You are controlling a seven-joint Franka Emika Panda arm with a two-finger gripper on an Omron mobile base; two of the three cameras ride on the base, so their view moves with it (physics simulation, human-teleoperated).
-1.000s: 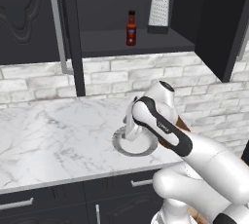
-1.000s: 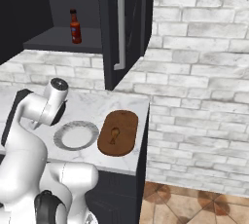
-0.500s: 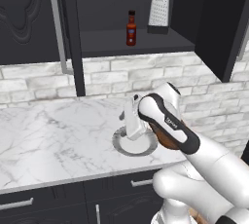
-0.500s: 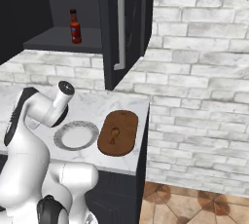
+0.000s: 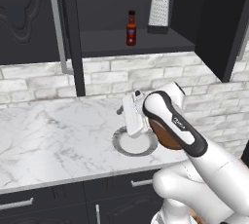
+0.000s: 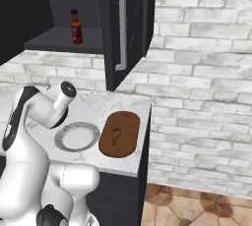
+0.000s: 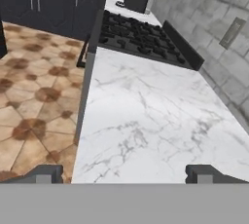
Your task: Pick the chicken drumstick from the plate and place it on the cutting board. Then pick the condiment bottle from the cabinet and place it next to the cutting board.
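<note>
We are holding the gripper (image 7: 124,173) wide apart, empty. The bottle (image 5: 131,28) is standing on the cabinet (image 5: 146,40) shelf: probably light, rigid, slippery; we suggest gripping its body.

The arm (image 5: 194,169) is glossy white, built of rounded, bulbous shells, with a dark band curving along one link that bears small white lettering. A dark joint cap shows at the bottom. The tool (image 7: 125,172) has two small, dark grey, squared fingertips (image 7: 202,173).
</note>
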